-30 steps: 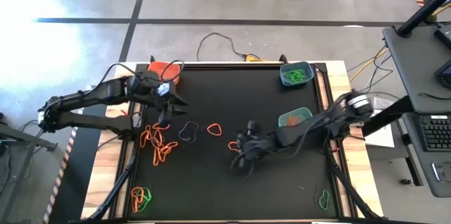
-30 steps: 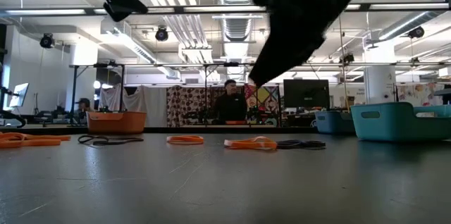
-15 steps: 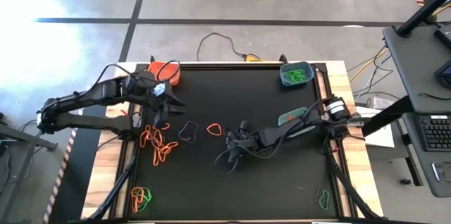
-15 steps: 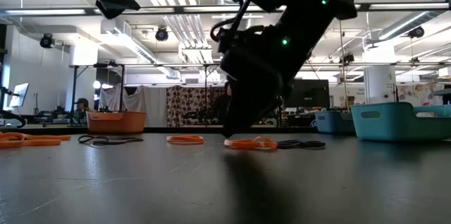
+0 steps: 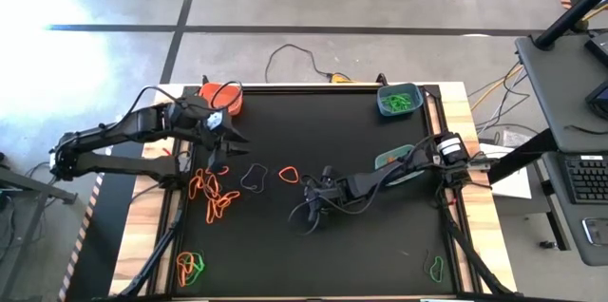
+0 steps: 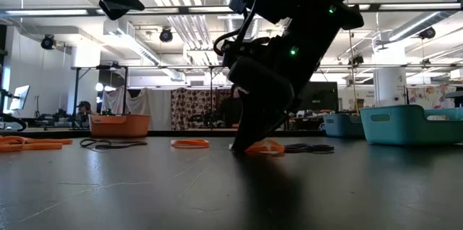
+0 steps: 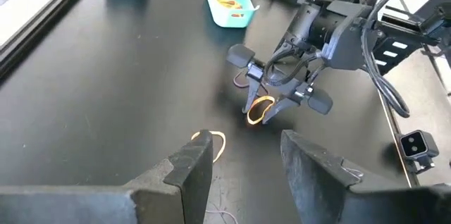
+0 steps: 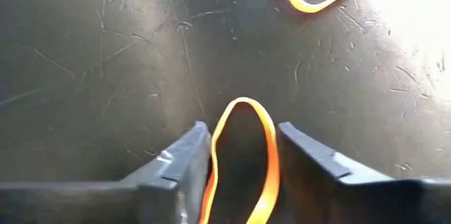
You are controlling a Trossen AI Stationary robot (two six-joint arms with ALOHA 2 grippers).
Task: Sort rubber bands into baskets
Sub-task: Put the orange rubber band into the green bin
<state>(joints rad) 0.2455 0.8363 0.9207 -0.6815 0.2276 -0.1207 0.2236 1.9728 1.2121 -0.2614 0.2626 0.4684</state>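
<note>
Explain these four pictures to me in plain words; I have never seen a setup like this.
Two dark robot arms work at a black table. One picture looks straight down, one looks level across the tabletop, and two come from cameras on the arms' wrists. Loose rubber bands in orange, green and dark lie scattered on the table. Three small baskets stand along its edges: an orange basket, a blue basket holding green bands, and a teal basket. The right gripper is down on the table with an orange band between its fingers; a firm grip cannot be confirmed. The left gripper hangs open above the table, holding nothing.
</note>
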